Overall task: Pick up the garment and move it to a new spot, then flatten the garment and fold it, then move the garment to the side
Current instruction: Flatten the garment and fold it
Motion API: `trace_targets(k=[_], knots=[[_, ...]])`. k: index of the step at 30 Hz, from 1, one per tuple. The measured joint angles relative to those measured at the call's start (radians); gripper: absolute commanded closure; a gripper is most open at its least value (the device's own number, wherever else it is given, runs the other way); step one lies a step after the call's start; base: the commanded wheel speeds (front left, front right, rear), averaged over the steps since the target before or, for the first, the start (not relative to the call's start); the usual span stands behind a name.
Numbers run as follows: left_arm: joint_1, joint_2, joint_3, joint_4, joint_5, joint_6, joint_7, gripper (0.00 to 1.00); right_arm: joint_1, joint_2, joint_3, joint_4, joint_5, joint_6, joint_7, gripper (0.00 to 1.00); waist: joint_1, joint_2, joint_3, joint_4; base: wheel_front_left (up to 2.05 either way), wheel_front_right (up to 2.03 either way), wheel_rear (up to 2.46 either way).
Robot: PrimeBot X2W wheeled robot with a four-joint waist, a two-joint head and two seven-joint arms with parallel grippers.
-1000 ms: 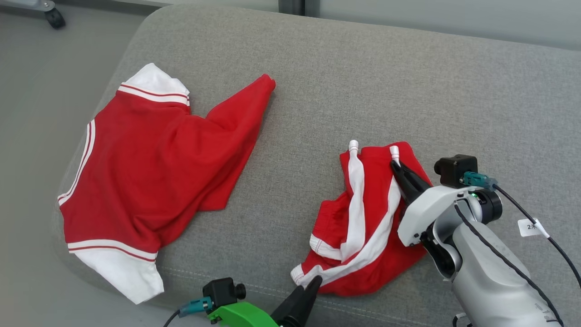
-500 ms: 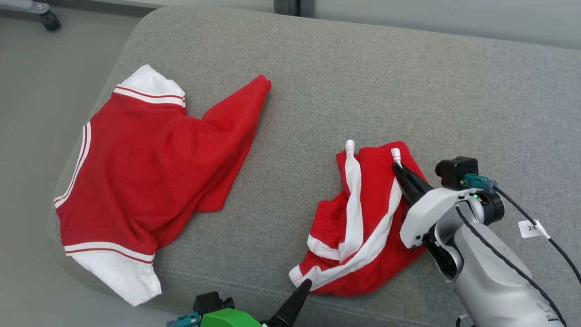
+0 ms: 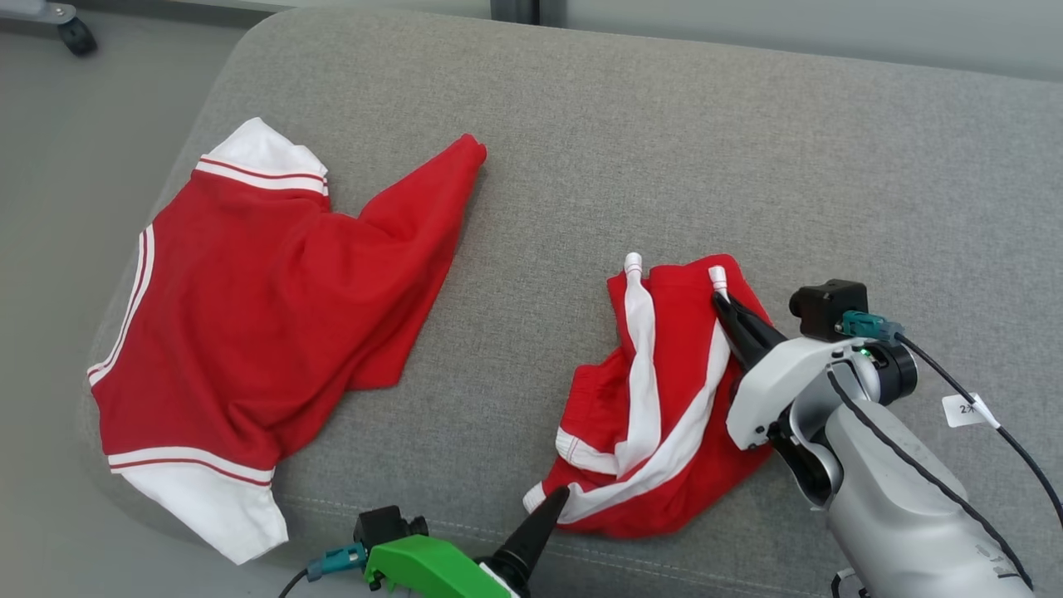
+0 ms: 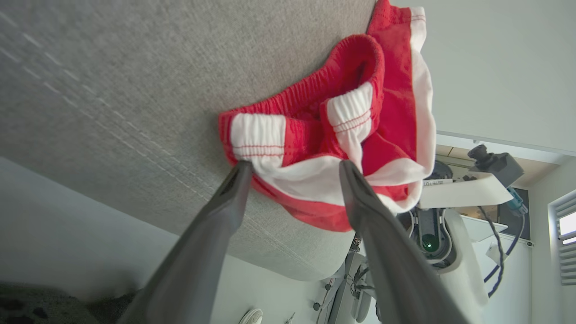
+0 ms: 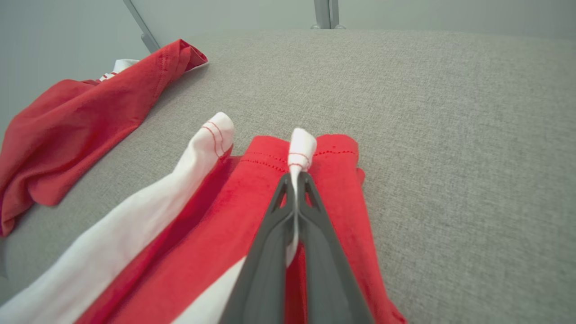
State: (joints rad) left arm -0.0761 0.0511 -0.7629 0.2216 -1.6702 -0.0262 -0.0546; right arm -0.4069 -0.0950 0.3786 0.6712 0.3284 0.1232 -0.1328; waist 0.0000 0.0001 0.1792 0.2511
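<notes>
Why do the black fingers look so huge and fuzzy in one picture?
Left wrist view: the fingers sit right by the wide lens, so they loom large and soft, while the shorts beyond look sharp; head view: even light, faint shadows, everything crisp.

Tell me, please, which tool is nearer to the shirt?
Left. The left tool sits open at the near corner of the shorts, to the right of the shirt. The right tool is farther right, shut on the shorts.

A red-and-white shirt (image 3: 266,299) lies spread on the grey cushion (image 3: 664,149).
</notes>
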Motion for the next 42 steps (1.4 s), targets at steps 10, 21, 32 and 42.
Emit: trace_targets(k=[10,21,32,42], knots=[[-0.041,-0.001,-0.018,0.028,-0.008,0.009,-0.019,1.0,-0.019,-0.002,0.011,0.011,0.018,0.0,-0.013,1.0,0.0,0.0,0.008,-0.024,0.0,0.0,0.0],[-0.077,0.009,0.04,0.049,0.037,0.008,-0.1,1.0,-0.025,-0.002,-0.025,-0.003,0.043,0.0,-0.07,1.0,0.0,0.0,-0.005,-0.034,0.0,0.0,0.0],[-0.275,0.1,0.099,-0.092,0.272,0.009,-0.177,1.0,-0.089,0.002,-0.093,-0.157,0.09,0.0,-0.114,1.0,0.0,0.0,-0.05,-0.072,0.0,0.0,0.0],[-0.306,0.151,0.155,-0.234,0.338,0.068,-0.185,1.0,-0.101,0.009,-0.149,-0.344,0.122,0.0,-0.119,1.0,0.0,0.0,-0.104,-0.147,0.0,0.0,0.0]])
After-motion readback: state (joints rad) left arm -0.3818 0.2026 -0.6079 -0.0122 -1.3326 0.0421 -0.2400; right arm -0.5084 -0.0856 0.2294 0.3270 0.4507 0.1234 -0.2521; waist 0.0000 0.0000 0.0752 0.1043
